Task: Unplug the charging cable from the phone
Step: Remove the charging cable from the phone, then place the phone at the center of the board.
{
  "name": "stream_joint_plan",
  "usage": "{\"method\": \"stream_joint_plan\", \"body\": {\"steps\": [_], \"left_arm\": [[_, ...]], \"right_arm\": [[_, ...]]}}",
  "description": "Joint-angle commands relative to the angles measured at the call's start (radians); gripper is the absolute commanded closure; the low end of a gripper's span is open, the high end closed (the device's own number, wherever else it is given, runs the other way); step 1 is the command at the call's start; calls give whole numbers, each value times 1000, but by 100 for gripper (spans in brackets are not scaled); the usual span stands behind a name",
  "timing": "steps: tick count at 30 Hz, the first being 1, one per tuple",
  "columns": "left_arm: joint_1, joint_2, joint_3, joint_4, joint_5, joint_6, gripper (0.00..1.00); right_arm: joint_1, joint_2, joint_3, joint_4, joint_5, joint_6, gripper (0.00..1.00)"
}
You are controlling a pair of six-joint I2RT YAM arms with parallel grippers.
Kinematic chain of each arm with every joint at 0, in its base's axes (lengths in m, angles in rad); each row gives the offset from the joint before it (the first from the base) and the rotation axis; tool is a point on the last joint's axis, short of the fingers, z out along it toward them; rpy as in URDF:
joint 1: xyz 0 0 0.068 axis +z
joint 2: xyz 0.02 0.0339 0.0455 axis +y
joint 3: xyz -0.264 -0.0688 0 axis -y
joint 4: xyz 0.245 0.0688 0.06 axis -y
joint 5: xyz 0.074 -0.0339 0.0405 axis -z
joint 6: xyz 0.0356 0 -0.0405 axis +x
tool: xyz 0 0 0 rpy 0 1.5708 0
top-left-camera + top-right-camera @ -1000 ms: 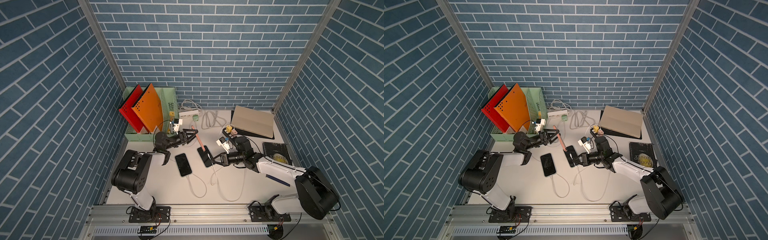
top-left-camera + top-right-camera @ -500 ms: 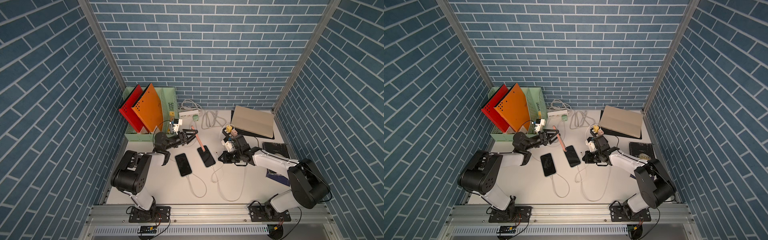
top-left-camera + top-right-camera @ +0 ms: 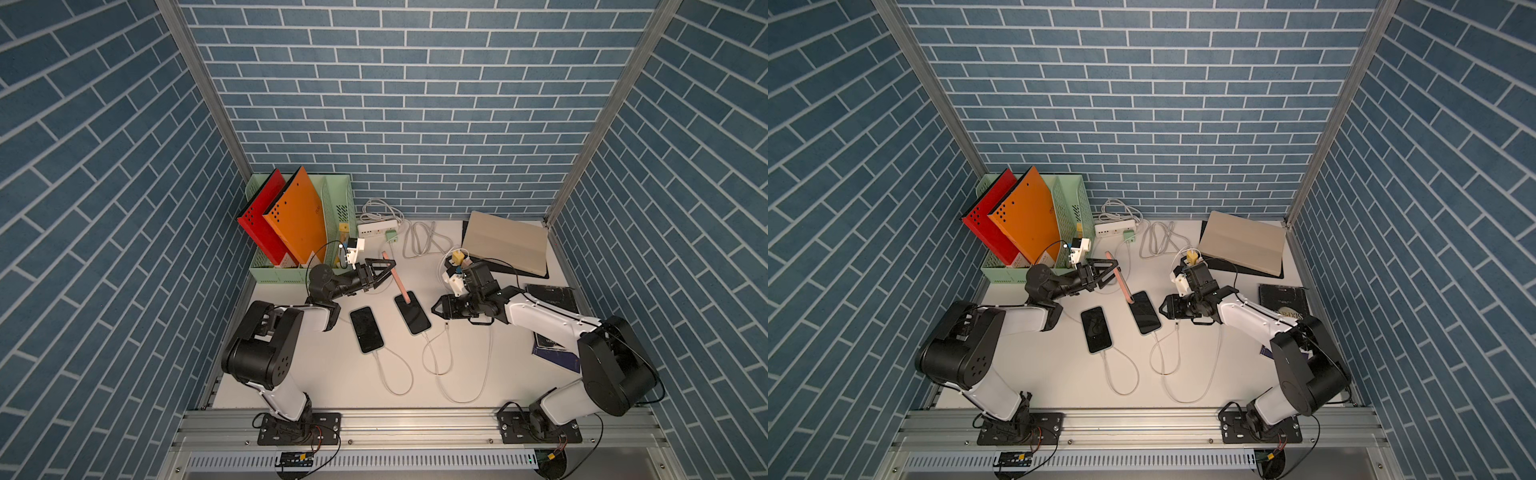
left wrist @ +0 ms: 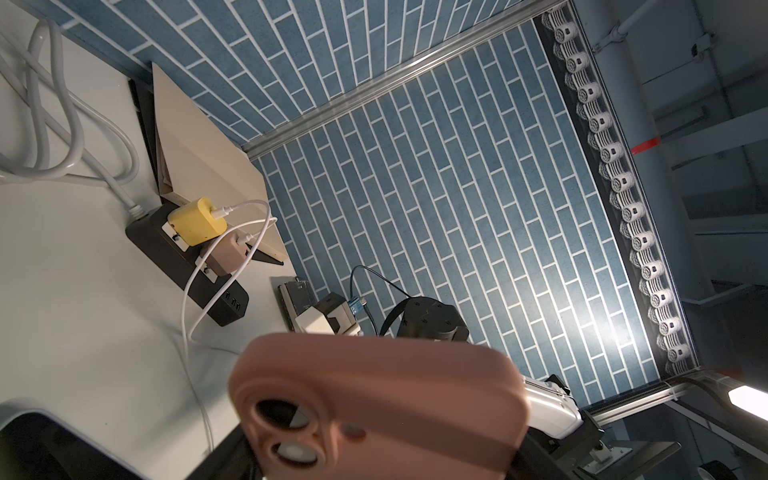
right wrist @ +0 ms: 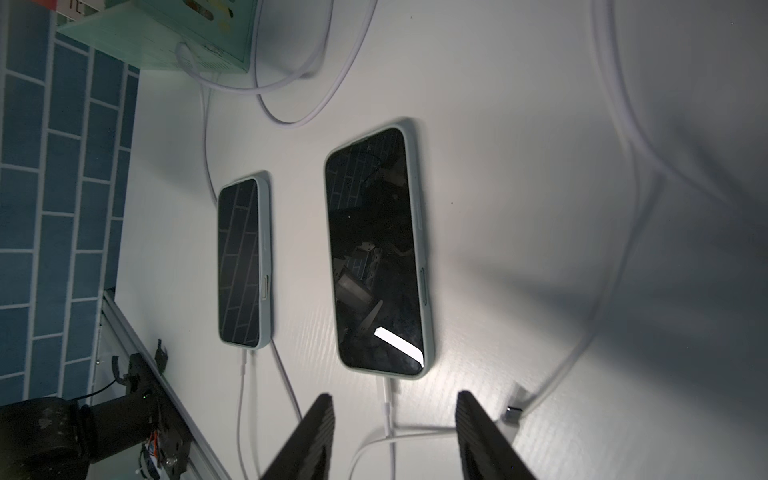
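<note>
My left gripper (image 3: 384, 269) is shut on a pink-cased phone (image 3: 397, 277), held tilted with its lower end at the top of a dark phone (image 3: 412, 313) lying flat. The pink case's back (image 4: 374, 399) fills the lower middle of the left wrist view. White cables show behind it. A loose white charging cable end (image 3: 446, 326) lies on the table beside my right gripper (image 3: 437, 309). That gripper (image 5: 395, 419) is open and empty, low over the table. Its fingers (image 5: 320, 432) are above and to the right of the cable (image 5: 386, 395) plugged into the dark phone (image 5: 374, 249). The loose plug (image 5: 513, 413) lies just outside them.
Another phone (image 3: 365, 329) lies plugged in to the left. A green file rack (image 3: 291, 274) with red and orange folders stands back left beside a white power strip (image 3: 376, 227). A beige board (image 3: 505, 245), a black power strip (image 4: 183, 266) and a black book (image 3: 550, 295) are right.
My right gripper drew back to the right from the phones and opened; the cable end it held now lies on the table. The left gripper has kept still with the pink phone.
</note>
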Motion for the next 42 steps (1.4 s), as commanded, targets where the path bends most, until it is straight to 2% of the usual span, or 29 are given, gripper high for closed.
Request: {"method": "stream_joint_plan", "body": {"steps": [1, 9, 18, 21, 28, 42], "left_arm": [[3, -35, 1, 53, 5, 0, 95], [4, -47, 5, 44, 9, 0, 95], [-1, -60, 9, 43, 24, -1, 94], [-13, -60, 16, 43, 32, 0, 93], [-54, -56, 37, 53, 46, 0, 90], [-61, -53, 40, 53, 46, 0, 90]], "right_arm": [[-10, -24, 28, 64, -169, -22, 40], [-15, -32, 82, 190, -434, 4, 18], [-15, -49, 100, 387, -616, 114, 7], [-12, -43, 110, 413, -622, 131, 1], [22, 10, 148, 432, -627, 139, 0], [47, 83, 162, 484, -617, 169, 0]]}}
